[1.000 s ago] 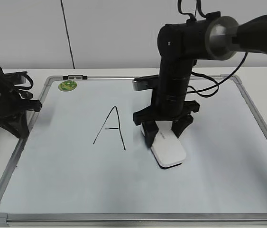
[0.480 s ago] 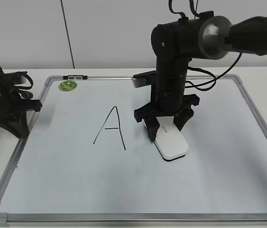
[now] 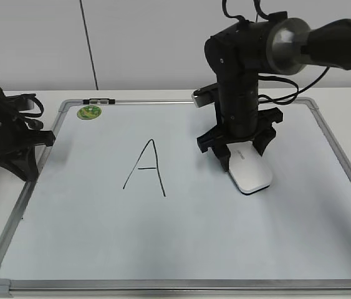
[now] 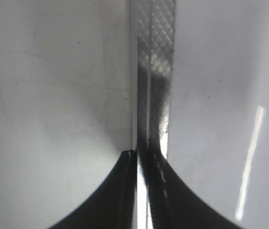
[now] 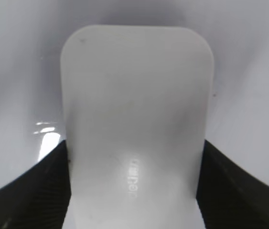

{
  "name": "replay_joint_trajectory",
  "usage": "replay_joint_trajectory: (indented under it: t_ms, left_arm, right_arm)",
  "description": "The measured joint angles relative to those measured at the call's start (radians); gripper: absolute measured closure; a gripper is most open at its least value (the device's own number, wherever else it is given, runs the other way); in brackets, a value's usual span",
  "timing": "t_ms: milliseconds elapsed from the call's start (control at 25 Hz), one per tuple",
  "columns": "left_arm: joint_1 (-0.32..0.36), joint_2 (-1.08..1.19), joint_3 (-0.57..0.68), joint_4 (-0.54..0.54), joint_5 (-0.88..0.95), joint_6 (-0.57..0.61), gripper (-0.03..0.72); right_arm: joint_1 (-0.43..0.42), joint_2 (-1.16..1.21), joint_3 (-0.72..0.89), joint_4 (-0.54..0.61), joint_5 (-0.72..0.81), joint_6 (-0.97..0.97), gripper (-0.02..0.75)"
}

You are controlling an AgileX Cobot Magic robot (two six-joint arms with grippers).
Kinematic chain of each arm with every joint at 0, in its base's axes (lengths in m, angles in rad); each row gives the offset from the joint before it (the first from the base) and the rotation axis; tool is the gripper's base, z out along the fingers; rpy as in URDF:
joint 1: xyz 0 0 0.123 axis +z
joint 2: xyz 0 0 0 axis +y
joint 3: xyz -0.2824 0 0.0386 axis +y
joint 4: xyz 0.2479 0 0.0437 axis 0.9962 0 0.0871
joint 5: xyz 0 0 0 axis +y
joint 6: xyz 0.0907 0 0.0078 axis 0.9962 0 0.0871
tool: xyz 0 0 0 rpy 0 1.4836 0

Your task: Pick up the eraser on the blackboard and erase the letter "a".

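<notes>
Right end effector [image 3: 242, 154] around white, flat eraser [image 3: 250, 172], faint, perhaps grey lettering.

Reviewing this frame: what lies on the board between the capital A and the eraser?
Nothing: in the exterior view the stretch of blackboard between the capital A and the eraser, held by the right gripper, is bare white surface.

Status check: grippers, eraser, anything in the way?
Right gripper shut on eraser, flat on whiteboard. Left gripper shut, empty, at board's left frame. Only capital A visible; path unobstructed.
</notes>
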Motion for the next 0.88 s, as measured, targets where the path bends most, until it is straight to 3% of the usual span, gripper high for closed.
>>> replay_joint_trajectory:
  t_ms: [320, 680, 880]
  left_arm:
    - [0.000, 0.000, 0.000, -0.001, -0.002, 0.000, 0.622]
    - [0.000, 0.002, 0.000, -0.001, -0.002, 0.000, 0.622]
    - [0.000, 0.002, -0.002, -0.001, -0.002, 0.000, 0.622]
  right_arm:
    - [-0.031, -0.090, 0.000, -0.075, 0.000, 0.059, 0.204]
    - [-0.349, -0.229, 0.109, 0.101, 0.000, -0.036, 0.204]
    - [-0.432, -0.234, 0.207, 0.202, 0.000, -0.140, 0.204]
